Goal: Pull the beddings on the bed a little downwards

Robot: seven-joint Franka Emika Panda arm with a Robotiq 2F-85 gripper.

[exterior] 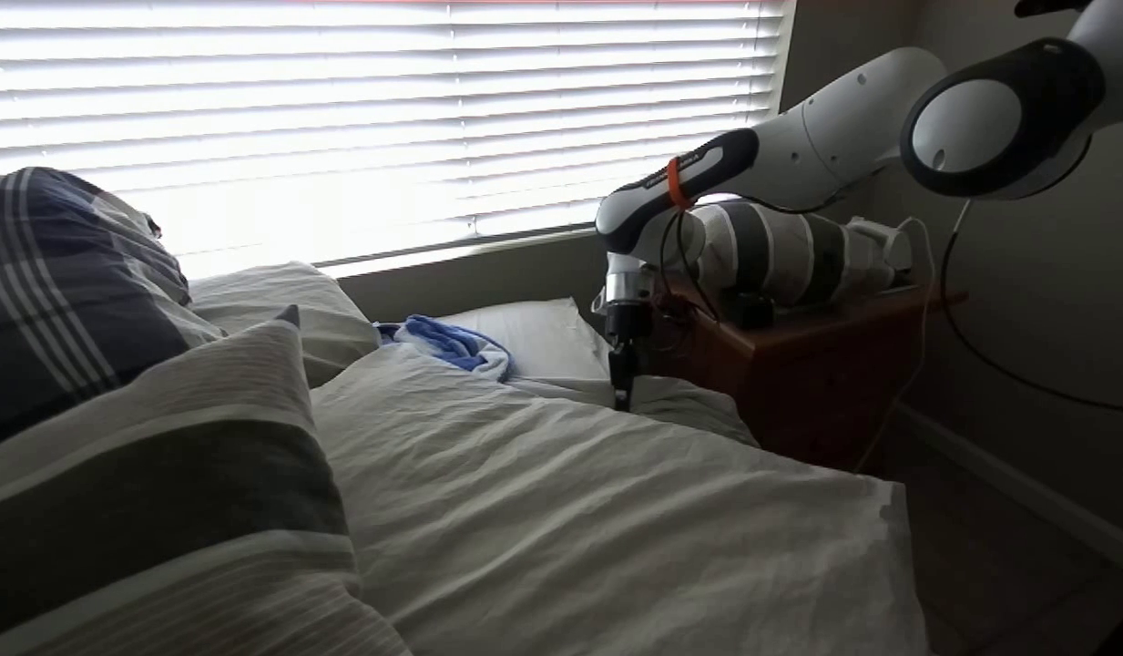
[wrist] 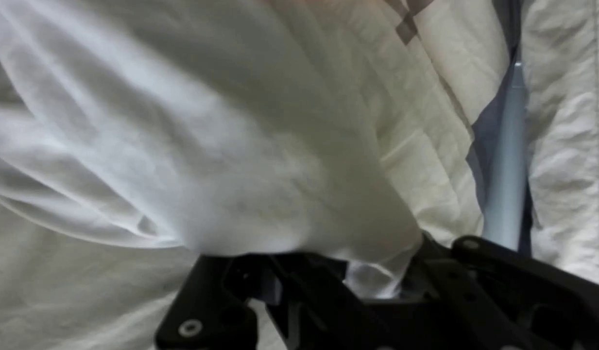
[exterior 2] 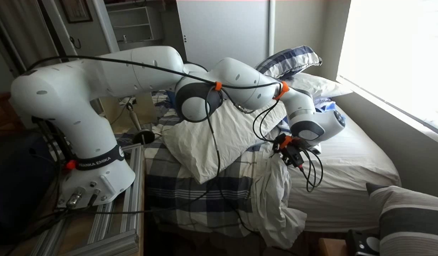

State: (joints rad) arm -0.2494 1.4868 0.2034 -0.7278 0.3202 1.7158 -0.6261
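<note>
The off-white beddings lie rumpled on the bed and hang in folds over its near side in an exterior view. They also show behind a large pale pillow. My gripper points down into this cloth, and it is at the upper end of the folds. In the wrist view the beddings bulge over the black fingers of the gripper. Some cloth is bunched between the fingers close to the palm. The fingertips are hidden by the cloth, so I cannot tell whether they are shut on it.
A large off-white pillow lies beside the gripper. A dark-banded pillow is at the near left. A blue-and-white item lies by the window. A brown nightstand carries a striped pillow. Cables hang from the wrist.
</note>
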